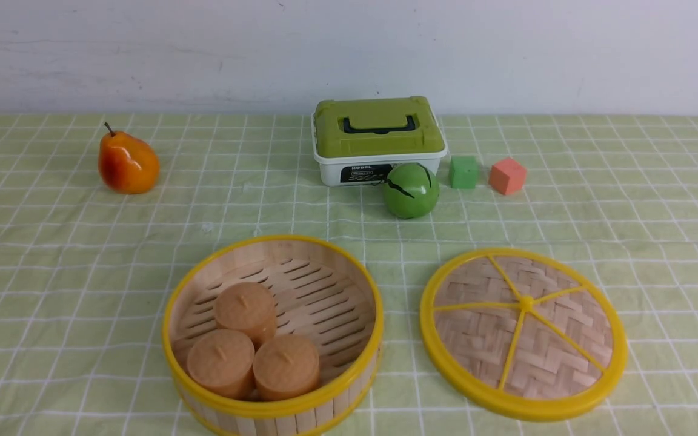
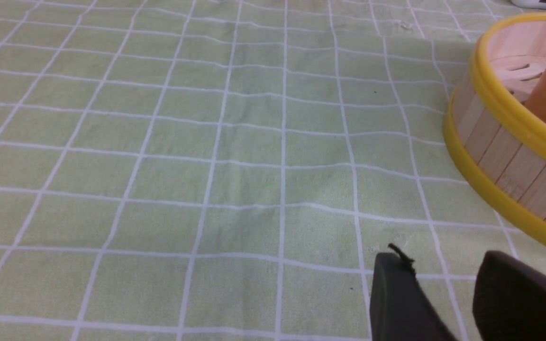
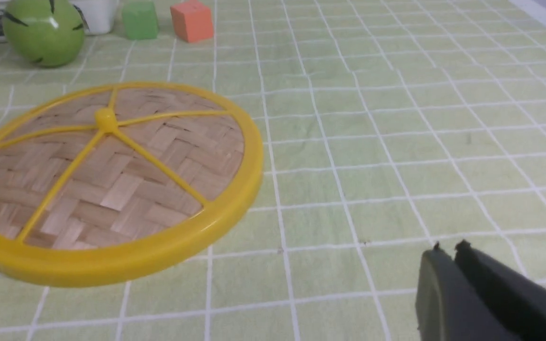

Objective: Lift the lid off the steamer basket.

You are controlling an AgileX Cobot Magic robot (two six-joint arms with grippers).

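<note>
I see the flat round woven-bamboo lid with the yellow plastic rim [image 1: 523, 334] lying on the green checked tablecloth [image 1: 82, 272], just right of the open round bamboo-slat steamer basket [image 1: 272, 409]. It looks light and stiff; I'd pinch its rim. My right gripper [image 3: 449, 246] is closed and empty, my left gripper [image 2: 439, 258] parted, empty.

Only the fingertips of each arm showed, in the wrist views. The left gripper [image 2: 441, 272] had two matte black, flat-sided fingers with rounded ends, one tip carrying a small frayed black shred. The right gripper [image 3: 449, 248] had like dark fingers [image 3: 495, 289], with tiny nubs at their tips
</note>
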